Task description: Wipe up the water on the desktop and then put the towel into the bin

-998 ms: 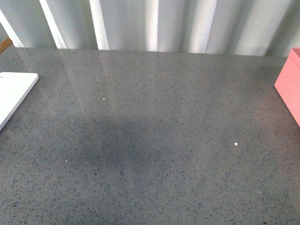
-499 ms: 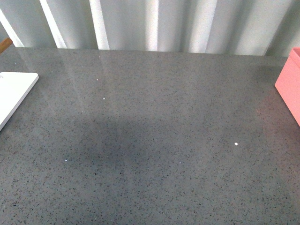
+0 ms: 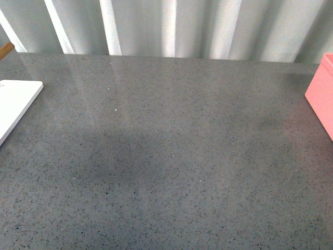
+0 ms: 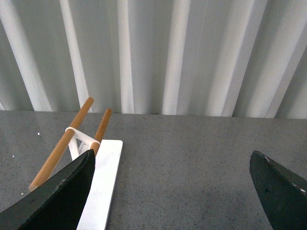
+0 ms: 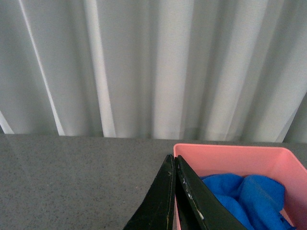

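Observation:
The dark grey speckled desktop (image 3: pixel 171 156) fills the front view; neither arm shows there. The blue towel (image 5: pixel 249 199) lies crumpled inside the pink bin (image 5: pixel 230 155), seen in the right wrist view. The bin's corner also shows at the right edge of the front view (image 3: pixel 321 96). My right gripper (image 5: pixel 173 160) is shut and empty, its tips at the bin's near rim. My left gripper (image 4: pixel 172 165) is open and empty above bare desktop (image 4: pixel 182 158).
A flat white board (image 3: pixel 13 104) lies at the left edge of the desktop, also in the left wrist view (image 4: pixel 103 182). A white stand with two wooden rods (image 4: pixel 72 139) sits by it. Grey curtains (image 3: pixel 171 26) hang behind the desktop.
A small white speck on the desktop's right half, seen in both earlier frames, no longer shows. Nothing else has moved in the front view.

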Robot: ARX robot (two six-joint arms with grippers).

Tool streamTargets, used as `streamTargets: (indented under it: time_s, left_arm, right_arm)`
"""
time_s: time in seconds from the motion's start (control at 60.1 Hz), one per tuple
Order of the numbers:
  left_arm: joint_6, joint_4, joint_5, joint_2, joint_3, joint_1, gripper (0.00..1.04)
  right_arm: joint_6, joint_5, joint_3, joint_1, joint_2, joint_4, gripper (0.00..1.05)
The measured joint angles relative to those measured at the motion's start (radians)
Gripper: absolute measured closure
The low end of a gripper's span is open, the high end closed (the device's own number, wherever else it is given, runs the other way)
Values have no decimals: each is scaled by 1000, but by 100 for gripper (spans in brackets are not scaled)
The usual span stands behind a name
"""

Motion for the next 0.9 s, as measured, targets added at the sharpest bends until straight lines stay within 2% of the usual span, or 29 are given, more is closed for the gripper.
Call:
streamTargets:
  time_s: [0.15, 0.216, 0.299, 0.499, 0.582, 0.898]
  left_arm:
    - [0, 0, 0, 0, 0, 0, 7]
    - [0, 0, 0, 0, 0, 0, 7]
    - [0, 0, 1, 0, 0, 0, 7]
    - [0, 0, 0, 0, 0, 0, 7]
    - [0, 0, 0, 0, 0, 0, 7]
    - [0, 0, 0, 0, 0, 0, 7]
  right_arm:
    - [0, 41, -87, 37, -129, -47, 102]
    - [0, 112, -112, 92, -183, -74, 102]
    - [0, 113, -129, 120, -227, -101, 102]
    - [0, 120, -169, 123, -355, -189, 102]
    - [0, 121, -193, 123, -373, -162, 102]
    - [3, 124, -195, 123, -574, -350, 102]
